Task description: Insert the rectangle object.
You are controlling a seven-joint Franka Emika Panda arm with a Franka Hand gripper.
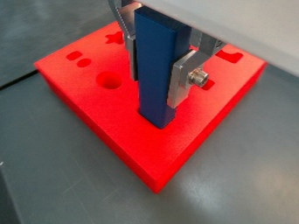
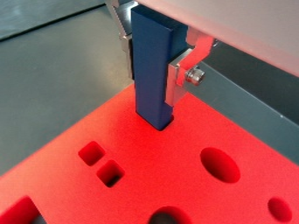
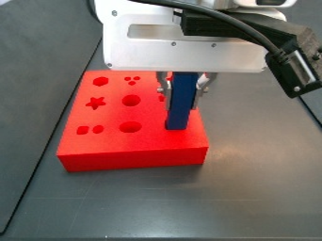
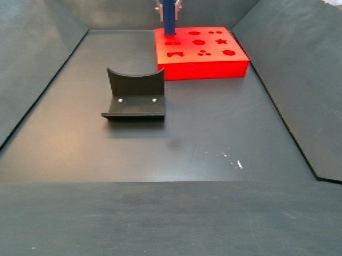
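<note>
My gripper (image 1: 156,68) is shut on the rectangle object (image 1: 159,74), a tall slim blue bar held upright between the silver fingers (image 1: 184,77). Its lower end stands in or on the top of the flat red block (image 1: 135,131) near one corner, as both wrist views show (image 2: 158,74). In a side view the bar (image 3: 183,102) stands at the block's right part (image 3: 126,141), under the white gripper body (image 3: 183,94). In a side view the block (image 4: 201,52) lies at the far end, with the bar (image 4: 168,14) above its left edge and the gripper (image 4: 168,8).
The red block has several shaped holes: a round one (image 1: 108,81), a star (image 3: 96,83), small squares (image 2: 100,163), ovals (image 2: 219,164). A dark grey curved holder (image 4: 134,95) stands on the dark floor, well apart from the block. Grey walls enclose the floor.
</note>
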